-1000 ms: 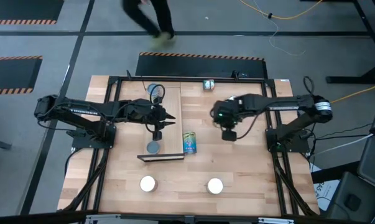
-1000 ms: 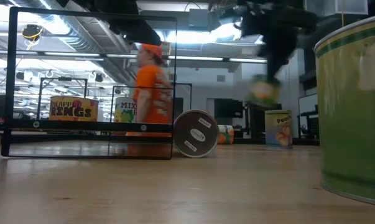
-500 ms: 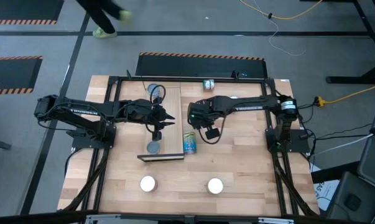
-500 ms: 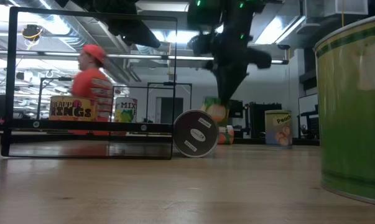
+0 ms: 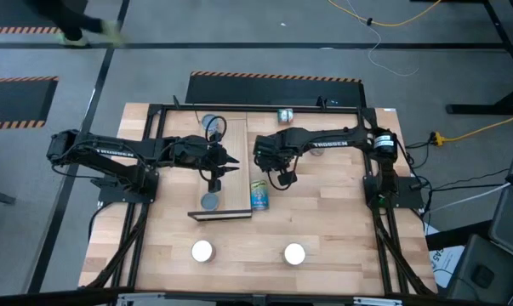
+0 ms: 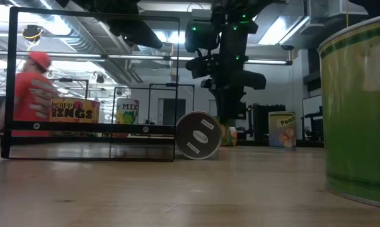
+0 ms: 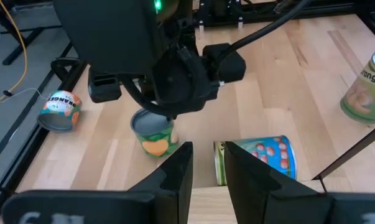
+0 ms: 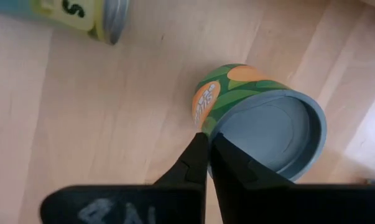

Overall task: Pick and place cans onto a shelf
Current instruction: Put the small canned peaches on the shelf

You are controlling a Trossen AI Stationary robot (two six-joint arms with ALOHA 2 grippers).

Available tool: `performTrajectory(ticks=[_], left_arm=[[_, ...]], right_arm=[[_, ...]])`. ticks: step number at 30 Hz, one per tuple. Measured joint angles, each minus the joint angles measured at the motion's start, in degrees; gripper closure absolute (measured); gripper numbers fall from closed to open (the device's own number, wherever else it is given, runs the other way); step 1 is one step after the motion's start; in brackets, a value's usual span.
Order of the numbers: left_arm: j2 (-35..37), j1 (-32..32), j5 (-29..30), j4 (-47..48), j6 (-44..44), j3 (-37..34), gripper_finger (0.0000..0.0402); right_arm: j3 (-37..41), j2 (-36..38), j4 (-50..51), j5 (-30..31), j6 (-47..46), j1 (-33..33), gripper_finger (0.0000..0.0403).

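The green can point(image 8: 262, 118) now stands upright on the tabletop point(image 5: 341, 221) just right of the shelf point(image 5: 230, 170), beneath the right gripper point(image 8: 209, 158), whose fingers pinch its rim. That arm has swung inward from the right. The left gripper point(image 7: 203, 165), unmoved, hovers over the shelf with fingers slightly apart.

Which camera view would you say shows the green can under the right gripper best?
The right wrist view: the green can is near the centre of the frame, rim and label clear. The left wrist view shows it smaller; in the high and low views the arm hides it.

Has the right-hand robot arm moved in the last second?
Yes. The right gripper swung leftward across the table toward the shelf, ending over the green can standing beside it.
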State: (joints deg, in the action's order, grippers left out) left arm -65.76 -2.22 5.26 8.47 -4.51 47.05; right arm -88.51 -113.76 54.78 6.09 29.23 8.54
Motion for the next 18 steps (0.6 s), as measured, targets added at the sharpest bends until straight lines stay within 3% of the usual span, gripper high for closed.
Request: performTrajectory(ticks=[18], left_arm=[[0.0, 0.0, 0.0, 0.0, 0.0, 0.0, 0.0317]], right_arm=[[1.7, 0.0, -1.5, -0.1, -0.2, 0.0, 0.0377]])
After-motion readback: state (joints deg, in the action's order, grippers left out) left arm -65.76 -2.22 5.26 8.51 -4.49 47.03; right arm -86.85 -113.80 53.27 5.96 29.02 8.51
